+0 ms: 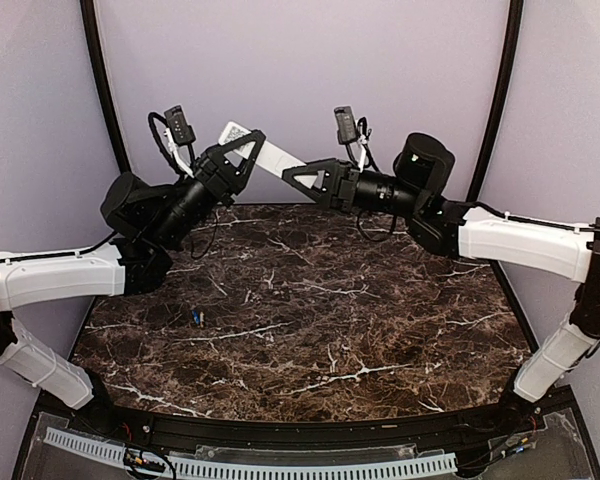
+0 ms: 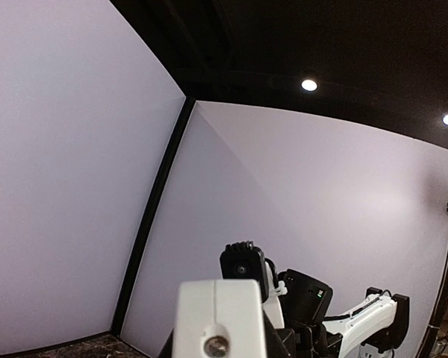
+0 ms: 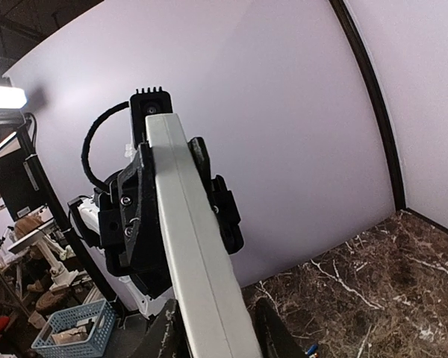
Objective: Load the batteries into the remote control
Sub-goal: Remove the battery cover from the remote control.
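While the remote is kept raised between the arms, probably for a handover or for turning it, one end is clamped by the left claw. The other end is flanked narrowly by the right claw, though whether it is gripped cannot be told. A blue battery is seen lying well below on the dark marbled table. The table is enclosed by pale lilac walls.

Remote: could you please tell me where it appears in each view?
Top external: remote upper centre, held aloft.
Left wrist: remote bottom centre, seen end-on.
Right wrist: remote a pale bar, centre to bottom edge.
Shared landmark: marble table, in all three.
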`<state>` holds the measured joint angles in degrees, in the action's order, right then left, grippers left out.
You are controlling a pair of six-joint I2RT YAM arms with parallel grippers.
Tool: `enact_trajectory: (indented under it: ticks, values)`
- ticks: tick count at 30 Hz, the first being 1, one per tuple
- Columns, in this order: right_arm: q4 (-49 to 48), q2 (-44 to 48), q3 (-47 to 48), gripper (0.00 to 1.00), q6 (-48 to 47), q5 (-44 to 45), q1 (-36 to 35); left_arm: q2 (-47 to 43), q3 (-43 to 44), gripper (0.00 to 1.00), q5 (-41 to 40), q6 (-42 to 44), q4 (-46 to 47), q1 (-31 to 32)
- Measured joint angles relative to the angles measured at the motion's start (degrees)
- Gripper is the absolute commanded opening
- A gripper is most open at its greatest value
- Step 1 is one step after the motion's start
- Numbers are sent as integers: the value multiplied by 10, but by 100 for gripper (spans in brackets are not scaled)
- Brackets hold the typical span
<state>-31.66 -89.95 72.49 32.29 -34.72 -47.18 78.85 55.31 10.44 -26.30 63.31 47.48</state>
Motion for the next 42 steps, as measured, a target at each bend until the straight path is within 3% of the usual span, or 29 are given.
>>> enact_trajectory:
  ticks: [3, 7, 17, 22, 29, 35, 42]
  values:
    - [-21, 2, 0, 17, -3, -35, 1, -1, 0, 0, 3, -26, 15, -1]
    - [-18, 9, 0, 17, -19, -48, 2, -2, -1, 0, 12, -28, 23, 1]
    - [93, 53, -9, 29, -126, -96, 6, -2, -1, 0, 50, -10, 10, 9]
    - [129, 74, -28, 47, -163, -85, 8, -2, -2, 0, 54, -2, -5, 12]
    - [150, 77, -28, 98, -158, -81, 9, -2, -3, 0, 42, 9, -7, 8]
    - [115, 73, -28, 99, -102, -57, 9, -1, -3, 0, 37, 13, -7, 8]
    - [32, 20, -19, 88, -24, -26, 9, 9, -3, 0, 37, 12, -2, 8]
